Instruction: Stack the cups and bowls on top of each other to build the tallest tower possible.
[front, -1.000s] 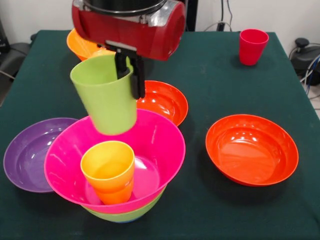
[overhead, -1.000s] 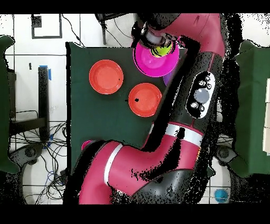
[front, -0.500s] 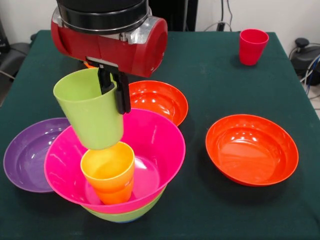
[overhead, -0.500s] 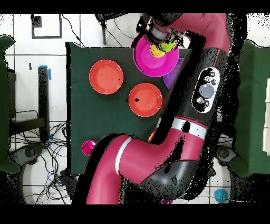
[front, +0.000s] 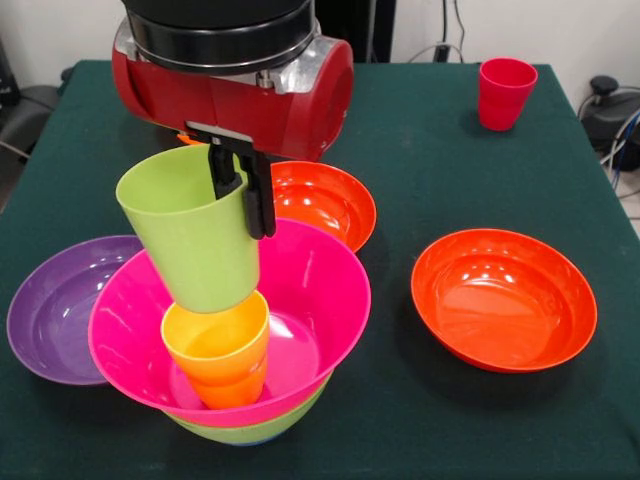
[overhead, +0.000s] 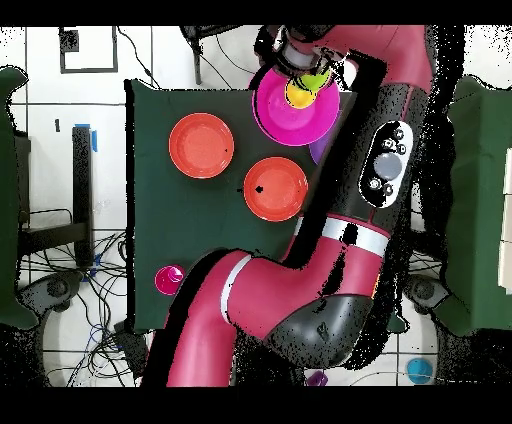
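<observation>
The gripper (front: 243, 190) is clamped on the rim of the green cup (front: 190, 240). Half a second ago the cup sat offset beside the yellow cup (front: 217, 345); it now hangs above and to one side of it, base still clear of its mouth. The yellow cup stands inside the magenta bowl (front: 310, 290). Judgement: nesting is imminent; the red cup (front: 505, 92), well apart, remains unstacked.

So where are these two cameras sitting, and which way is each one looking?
Front view: across the table from the robot, facing it; shows the red wrist and gripper holding the green cup over the yellow cup.
Overhead view: above the table, looking straight down; shows nearly the whole arm.
Both share the magenta bowl and the two red-orange bowls.
</observation>
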